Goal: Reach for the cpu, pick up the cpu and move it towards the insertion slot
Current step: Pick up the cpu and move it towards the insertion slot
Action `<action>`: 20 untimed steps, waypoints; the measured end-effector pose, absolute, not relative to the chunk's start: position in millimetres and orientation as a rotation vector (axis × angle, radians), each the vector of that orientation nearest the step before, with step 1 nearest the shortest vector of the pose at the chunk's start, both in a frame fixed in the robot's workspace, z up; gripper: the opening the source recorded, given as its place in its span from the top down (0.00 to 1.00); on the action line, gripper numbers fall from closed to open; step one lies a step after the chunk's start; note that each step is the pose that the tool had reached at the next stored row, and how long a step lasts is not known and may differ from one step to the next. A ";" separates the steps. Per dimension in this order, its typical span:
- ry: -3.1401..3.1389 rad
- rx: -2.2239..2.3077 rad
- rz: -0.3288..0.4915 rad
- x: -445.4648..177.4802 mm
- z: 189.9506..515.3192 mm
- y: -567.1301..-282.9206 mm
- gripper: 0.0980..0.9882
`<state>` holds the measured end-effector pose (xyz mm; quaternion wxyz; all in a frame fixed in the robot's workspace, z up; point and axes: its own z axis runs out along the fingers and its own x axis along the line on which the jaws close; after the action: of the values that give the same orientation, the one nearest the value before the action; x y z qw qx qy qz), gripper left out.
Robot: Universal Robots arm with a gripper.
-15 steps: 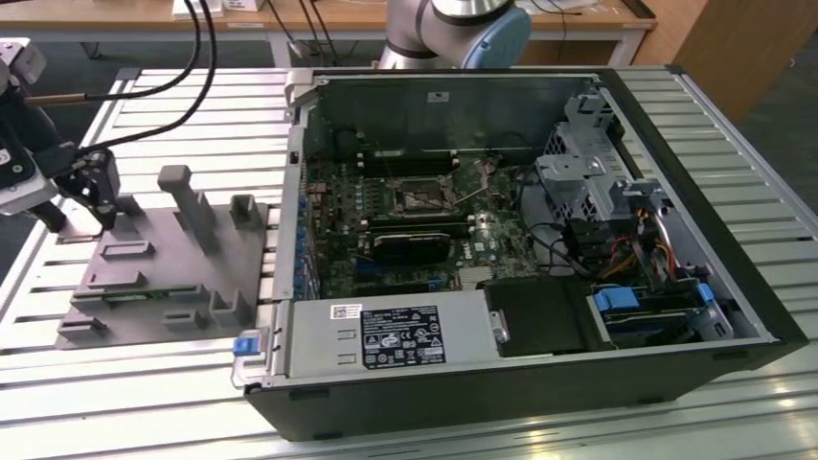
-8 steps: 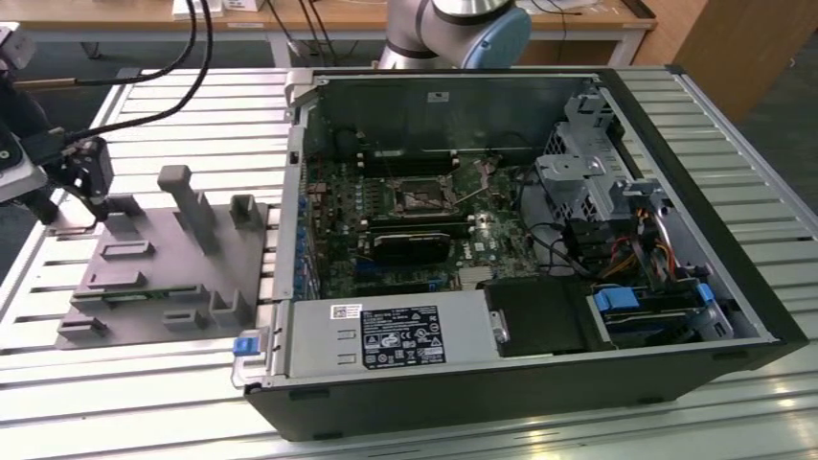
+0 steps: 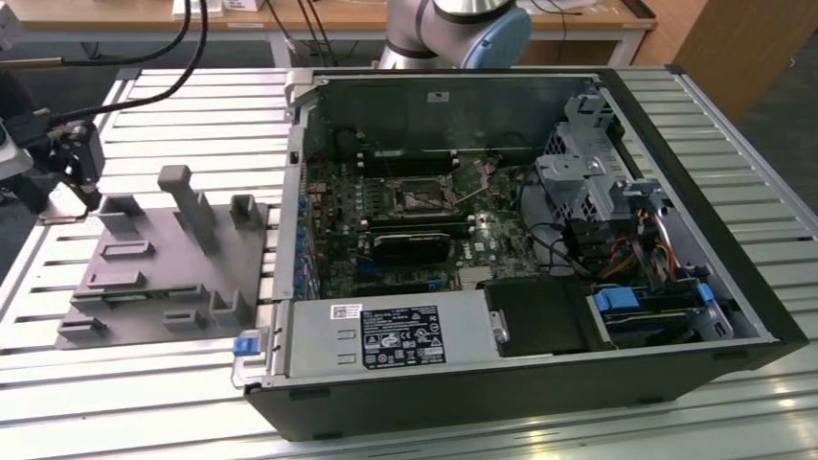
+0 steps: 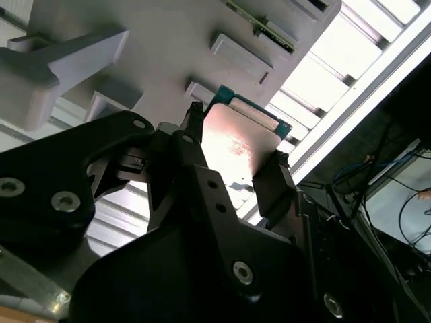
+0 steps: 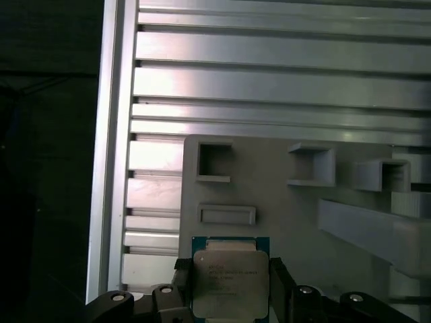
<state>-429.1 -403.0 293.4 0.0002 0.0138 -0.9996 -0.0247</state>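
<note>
- The cpu [image 5: 231, 282] sits between the two fingers of the gripper [image 5: 229, 270]. In both wrist views the fingers [image 4: 275, 185] press on two opposite edges of the chip, so the claw is clamped on it. The silver top of the chip faces the first wrist camera.
- Just behind the chip lies the grey fixture plate [image 5: 283, 202] with its small pockets and blocks. The chip does not touch the plate but hangs well above it.
- Under the plate runs the slatted metal table [image 5: 269, 67].
- In the exterior view the gripper stands at the left edge of the frame, a little above the middle, beside the plate's corner.
- The insertion slot [image 3: 420, 196] is the dark square with a thin metal frame, near the centre of that frame, inside the open computer case [image 3: 486, 407].
- As I judge it, the slot lies toward the exterior view's right from the claw and well apart from it. The plate and the case's wall are between them. The chip is square, so no long axis matters.
</note>
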 end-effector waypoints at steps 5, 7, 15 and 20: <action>-3.140 0.043 -0.079 -429.1 305.3 -403.0 0.50; -3.140 0.043 -0.079 -429.1 310.7 -403.0 0.50; -3.140 0.043 -0.080 -429.1 330.4 -403.0 0.50; -3.140 0.043 -0.082 -429.1 342.7 -403.0 0.50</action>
<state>-429.1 -403.0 342.7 0.0002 0.0138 -0.9996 -0.0260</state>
